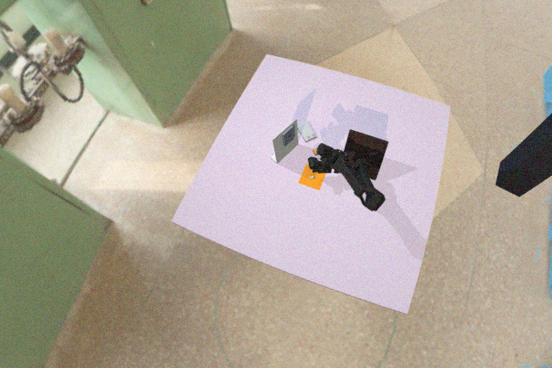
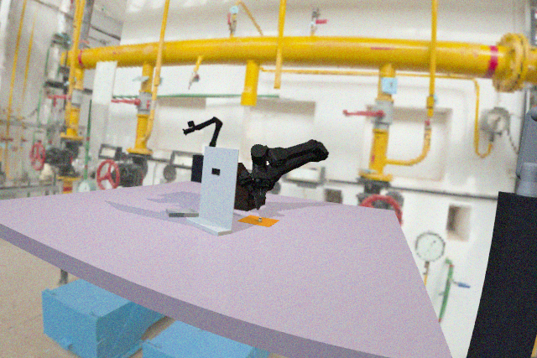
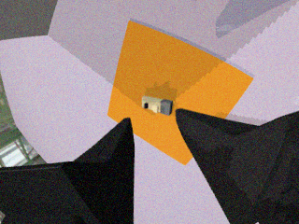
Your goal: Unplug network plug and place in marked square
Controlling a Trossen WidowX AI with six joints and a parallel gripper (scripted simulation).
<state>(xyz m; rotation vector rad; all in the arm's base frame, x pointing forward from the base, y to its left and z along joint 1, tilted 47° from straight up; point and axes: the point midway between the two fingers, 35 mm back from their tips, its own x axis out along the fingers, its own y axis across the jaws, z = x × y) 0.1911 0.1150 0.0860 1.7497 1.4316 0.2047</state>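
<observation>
Wrist view is showing the pincer partly spread and pinching nothing, hanging above the counter. The network plug is lying below its tips, inside the orange marked square. If the arm is dipping while leaving, a finger could be nudging the plug out.

On the lilac tabletop, the black arm reaches toward ten o'clock over the orange square; the upright grey panel stands just beyond.
</observation>
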